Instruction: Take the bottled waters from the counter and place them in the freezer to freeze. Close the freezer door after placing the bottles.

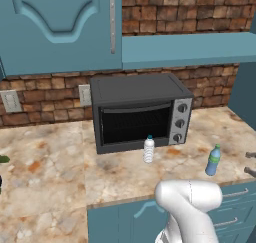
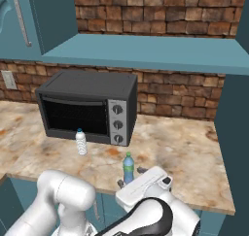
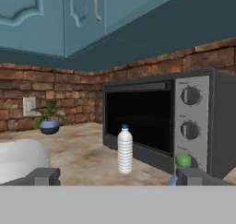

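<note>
- Presently, the worktop (image 1: 55,157) carries a black toaster oven (image 1: 137,112), with both bottles upright in front of it.
- End effector (image 2: 130,177): fingers spread fully, holding nothing, low at the worktop's front edge.
- Blue bottle (image 2: 128,168) stands just beyond the fingers, in line with the right one; centre on it, advance level and close on its body below the green cap.
- Whitish bottle (image 1: 148,149) stands well apart, near the oven door.

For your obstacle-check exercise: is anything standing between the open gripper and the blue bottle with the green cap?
Nothing visible does. The gripper is open just in front of the blue bottle. The clear bottle and toaster oven stand farther back on the counter.
</note>
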Controlling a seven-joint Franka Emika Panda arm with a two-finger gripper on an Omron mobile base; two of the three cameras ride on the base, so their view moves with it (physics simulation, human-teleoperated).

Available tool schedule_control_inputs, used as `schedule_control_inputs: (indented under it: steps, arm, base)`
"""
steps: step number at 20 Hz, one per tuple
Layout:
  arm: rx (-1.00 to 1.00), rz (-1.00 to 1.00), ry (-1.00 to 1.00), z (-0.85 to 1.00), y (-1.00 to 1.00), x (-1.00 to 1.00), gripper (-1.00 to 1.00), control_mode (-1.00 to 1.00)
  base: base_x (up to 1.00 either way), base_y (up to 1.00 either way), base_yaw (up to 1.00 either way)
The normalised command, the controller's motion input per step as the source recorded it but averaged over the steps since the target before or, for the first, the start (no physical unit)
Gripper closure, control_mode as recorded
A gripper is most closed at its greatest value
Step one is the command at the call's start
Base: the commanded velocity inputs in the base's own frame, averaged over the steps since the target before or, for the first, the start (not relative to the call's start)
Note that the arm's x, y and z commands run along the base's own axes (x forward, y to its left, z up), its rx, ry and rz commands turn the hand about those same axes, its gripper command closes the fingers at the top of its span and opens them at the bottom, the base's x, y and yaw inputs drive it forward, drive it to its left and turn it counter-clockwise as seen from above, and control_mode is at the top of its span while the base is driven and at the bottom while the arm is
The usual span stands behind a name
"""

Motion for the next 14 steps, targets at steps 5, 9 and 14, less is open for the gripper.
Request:
schedule_control_inputs:
  steps: [5, 9, 14]
  arm:
    - [0.00, 0.00, 0.00, -0.49, 0.00, 0.01, -1.00, -1.00]
    - [0.00, 0.00, 0.00, -0.36, 0.00, 0.22, -1.00, -1.00]
    - [0.00, -0.01, 0.00, -0.29, -0.01, 0.35, -1.00, -1.00]
  base:
    - [0.00, 0.00, 0.00]
    - [0.00, 0.00, 0.00]
    - [0.00, 0.00, 0.00]
